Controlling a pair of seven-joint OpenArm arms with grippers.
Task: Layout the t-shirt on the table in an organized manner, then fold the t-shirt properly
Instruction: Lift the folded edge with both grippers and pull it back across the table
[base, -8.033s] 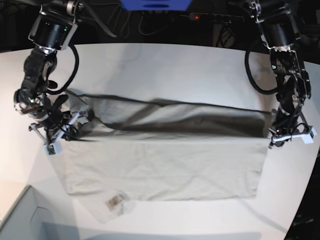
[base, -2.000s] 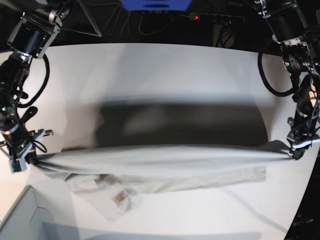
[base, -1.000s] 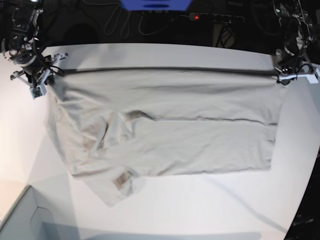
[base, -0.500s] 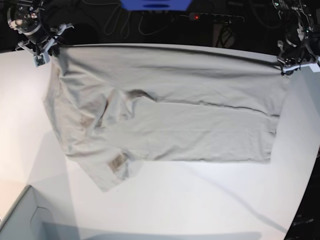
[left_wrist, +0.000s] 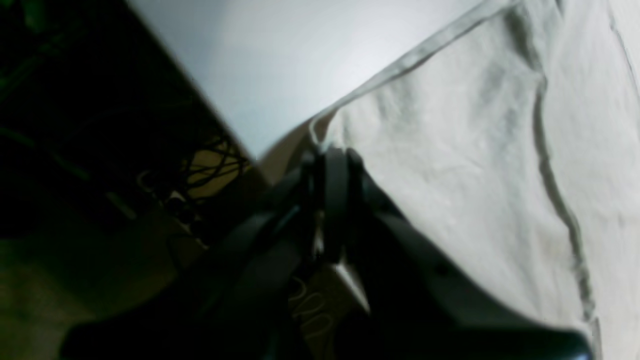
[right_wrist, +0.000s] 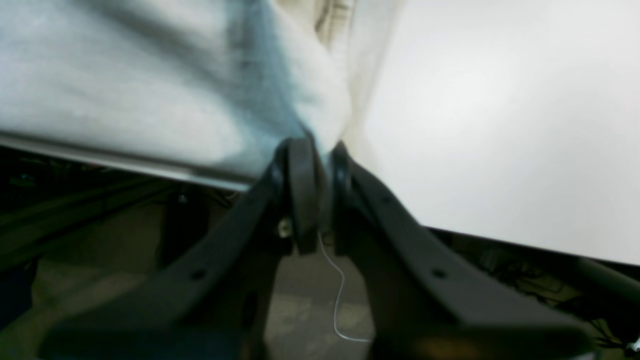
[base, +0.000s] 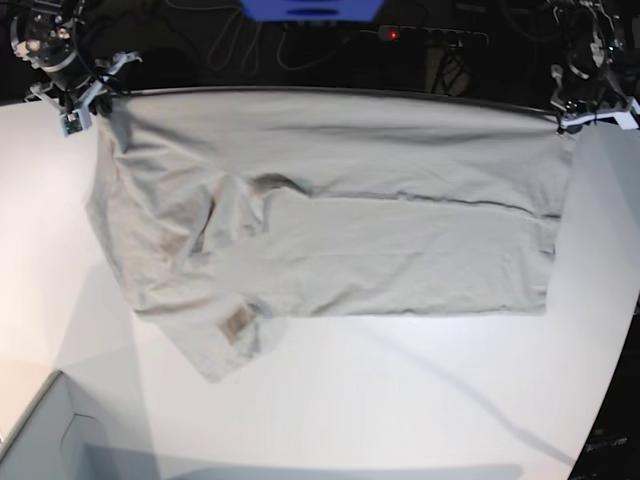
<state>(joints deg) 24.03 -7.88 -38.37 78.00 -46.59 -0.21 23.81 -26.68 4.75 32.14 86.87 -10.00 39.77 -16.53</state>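
So the t-shirt (base: 340, 230) is lying spread out across the far half of the table (base: 400, 400), stretched sideways in the base view, with its far edge running right along the table's curved back edge. It's a plain light grey-beige, mostly flat, but there's a long crease running across the middle and some bunching on the base view's left where the sleeve and neck area are sitting. A small label (base: 237, 322) is showing near that lower left corner (a bit of sleeve is poking out below it toward the near side).

Count-wise: one shirt, one table, two grippers, and one pale box corner (base: 40, 435) peeking in at the bottom left.

The right gripper (right_wrist: 320, 150) is pinching the shirt's far corner on the base view's left, jaws pressed together on the cloth; the wrist view is blurry there but you can see the fabric coming straight out from between the fingers. The left gripper (left_wrist: 327, 155) is doing the same at the opposite far corner, fingers clamped on the hemmed edge right at the table's rim. Both are sitting at the back edge of the table, well apart from each other.

The tabletop is smooth, white and matte, bare on the near half. Behind it the room is going dark, with cables (base: 250, 45), something blue (base: 310, 8) top centre and a small red light (base: 393, 34).
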